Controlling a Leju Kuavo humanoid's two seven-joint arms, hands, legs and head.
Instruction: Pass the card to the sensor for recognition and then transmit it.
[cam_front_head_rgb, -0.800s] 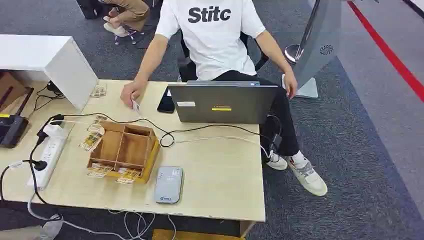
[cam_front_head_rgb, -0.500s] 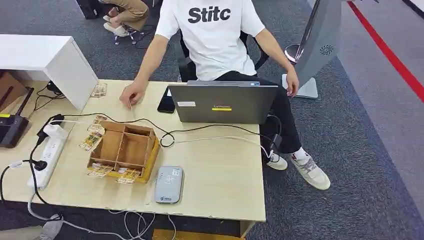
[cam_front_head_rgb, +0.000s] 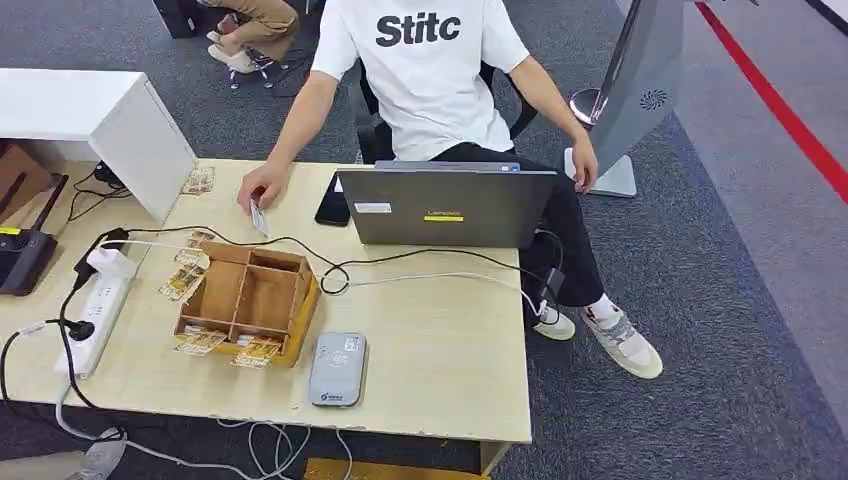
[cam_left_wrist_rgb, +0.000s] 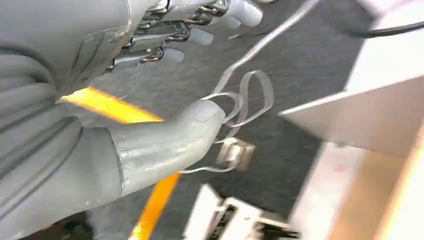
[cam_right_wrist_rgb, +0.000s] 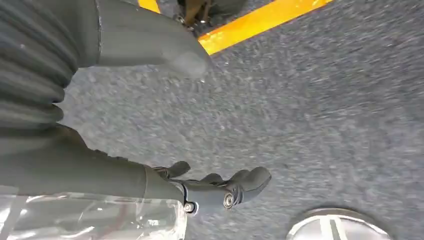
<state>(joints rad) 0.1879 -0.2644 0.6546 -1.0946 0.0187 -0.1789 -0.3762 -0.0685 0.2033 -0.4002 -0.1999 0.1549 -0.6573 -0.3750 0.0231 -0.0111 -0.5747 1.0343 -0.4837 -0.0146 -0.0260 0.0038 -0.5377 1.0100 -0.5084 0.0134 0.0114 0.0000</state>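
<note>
Person's hand (cam_front_head_rgb: 263, 186) holds card (cam_front_head_rgb: 258, 216) above table (cam_front_head_rgb: 440, 330), beyond reader (cam_front_head_rgb: 337, 369). Left hand (cam_left_wrist_rgb: 165, 90) and right hand (cam_right_wrist_rgb: 165, 125) hang empty, fingers spread wide.

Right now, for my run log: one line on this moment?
card: held by person's hand over table | sensor: bare | left hand: open | right hand: open, hanging

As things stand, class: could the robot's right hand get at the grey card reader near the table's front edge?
Probably yes. The card reader lies flat near the table's front edge with bare tabletop to its right. The right hand hangs open over the carpet, holding nothing, so it must first be raised.
</note>
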